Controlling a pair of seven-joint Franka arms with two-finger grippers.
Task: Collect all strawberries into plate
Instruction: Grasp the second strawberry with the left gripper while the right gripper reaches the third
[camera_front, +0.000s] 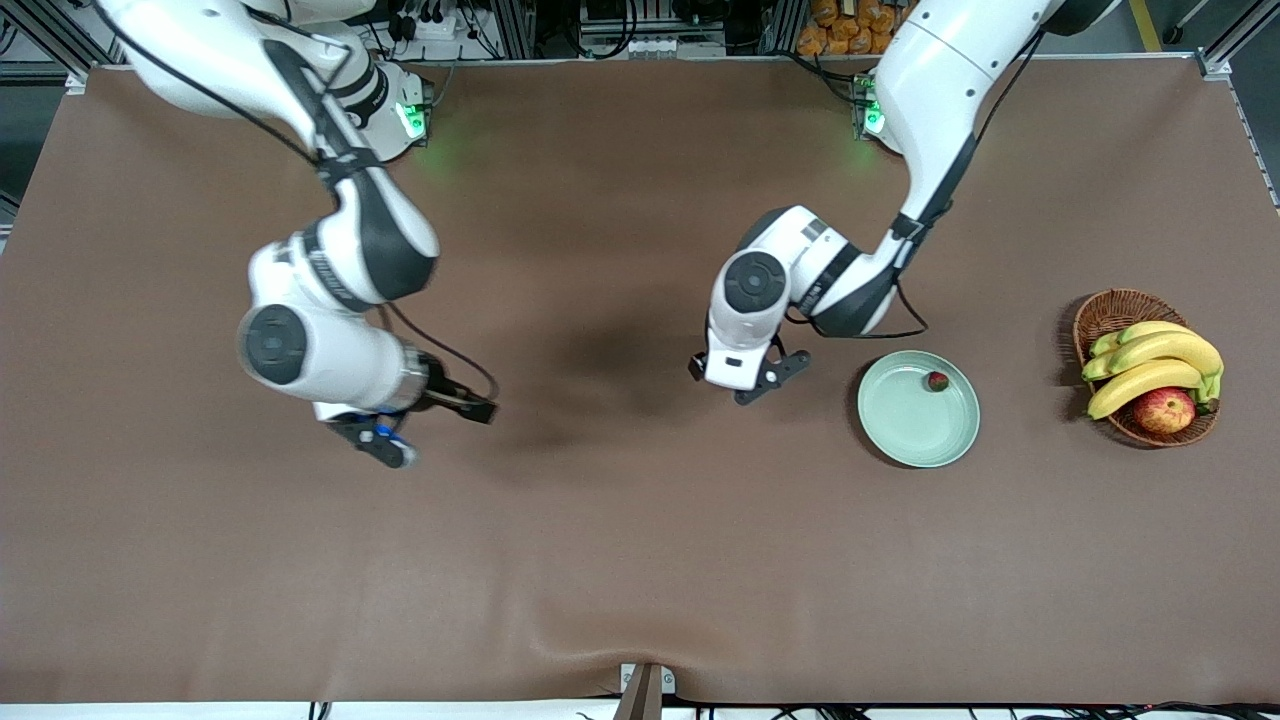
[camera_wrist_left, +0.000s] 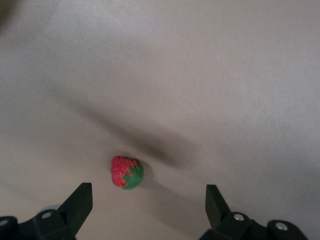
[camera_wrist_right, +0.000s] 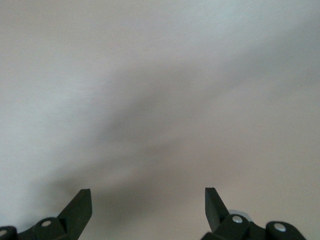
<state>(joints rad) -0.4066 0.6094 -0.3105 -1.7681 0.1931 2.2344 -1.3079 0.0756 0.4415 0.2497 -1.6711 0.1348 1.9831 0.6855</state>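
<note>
**Closing in on a loose strawberry: one berry already on the plate**

Checking the front view first: the left gripper (camera_front: 755, 385) hangs over bare table just beside the plate (camera_front: 905, 432), toward the right arm's end. One strawberry (camera_front: 937, 381) already lies in the plate near its rim. The right gripper (camera_front: 425, 425) moves over empty cloth, well apart from the plate. A basket (camera_front: 1110, 312) of bananas (camera_front: 1150, 362) and an apple (camera_front: 1164, 410) stands near the plate, toward the left arm's end.

Left wrist view: fingers (camera_wrist_left: 79, 204) spread wide, holding nothing. A second strawberry (camera_wrist_left: 126, 173) lies on the cloth below, off-centre toward one finger. Judgement: centre the gap over the berry before descending, then close gently.

Right wrist view: fingers (camera_wrist_right: 80, 205) spread wide, empty, only cloth beneath.

No brands, labels or legible writing found.
</note>
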